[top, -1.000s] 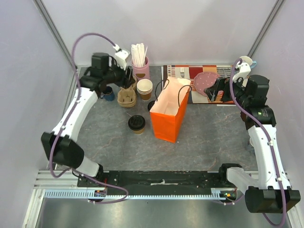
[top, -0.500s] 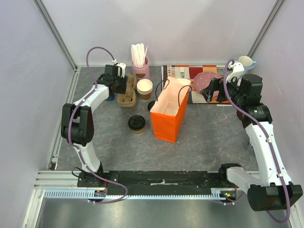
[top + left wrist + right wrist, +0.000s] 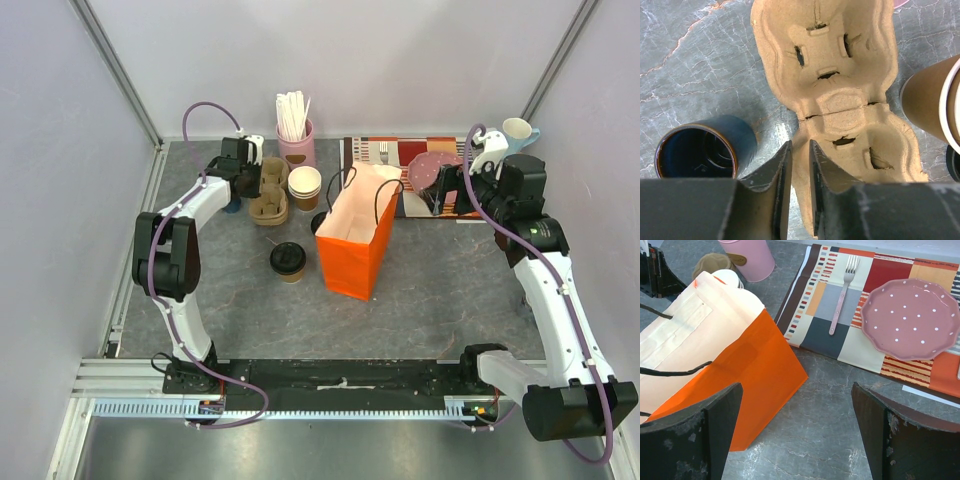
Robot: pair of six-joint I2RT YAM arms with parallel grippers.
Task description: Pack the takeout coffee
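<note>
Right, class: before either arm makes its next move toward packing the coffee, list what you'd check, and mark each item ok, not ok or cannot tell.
1. Takeout coffee upright, lid on: ok.
2. Orange bag standing, mouth open: ok.
3. Bag's bottom free of contents: cannot tell, it is hidden.
4. Right end effector open: ok.
5. Left end effector free to grasp: not ok, closed on the cardboard carrier edge.
6. Gap between coffee and bag unobstructed: ok.
</note>
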